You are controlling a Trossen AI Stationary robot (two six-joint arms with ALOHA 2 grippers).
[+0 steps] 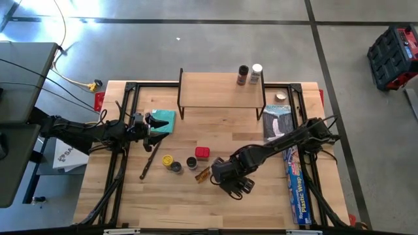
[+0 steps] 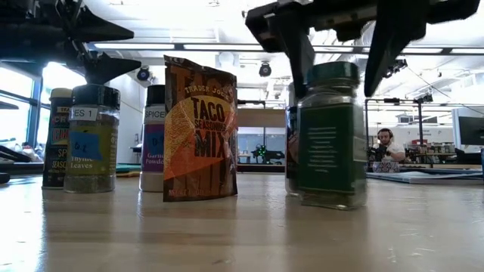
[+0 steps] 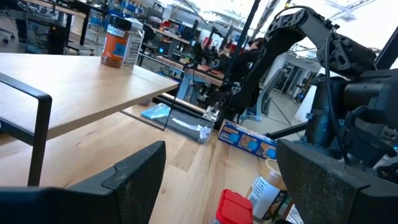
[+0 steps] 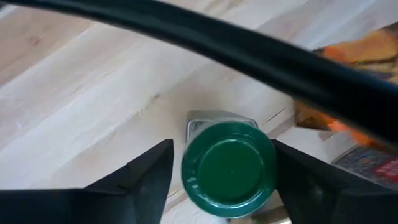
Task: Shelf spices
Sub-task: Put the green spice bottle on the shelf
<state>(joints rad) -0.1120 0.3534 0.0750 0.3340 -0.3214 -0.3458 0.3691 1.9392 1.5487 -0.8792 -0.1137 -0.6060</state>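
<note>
The shelf (image 1: pixel 222 90) stands at the table's far side with two jars (image 1: pixel 249 74) on its top. On the table near the front stand the other spices: a green-lidded jar (image 4: pixel 229 169), a brown-orange taco packet (image 2: pixel 200 128), a red box (image 1: pixel 202 153) and several small jars (image 1: pixel 173 163). My right gripper (image 4: pixel 224 174) points down over the green-lidded jar, open, one finger on each side of its lid. My left gripper (image 1: pixel 151 124) hangs open and level above the teal cloth (image 1: pixel 166 119) at the table's left, holding nothing. My right gripper comes from above with its fingers (image 4: pixel 152 171) on either side of the green lid (image 4: pixel 229 169). A narrow gap shows at one finger; at the other I cannot tell whether it touches. The jar stands upright on the table.
A long blue plastic-wrap box (image 1: pixel 297 189) lies along the table's right edge, with a flat package (image 1: pixel 278 121) and a tape roll (image 1: pixel 280 96) behind it. A dark stick-like tool (image 1: pixel 149 162) lies left of the jars. The taco packet stands close beside the green jar.
</note>
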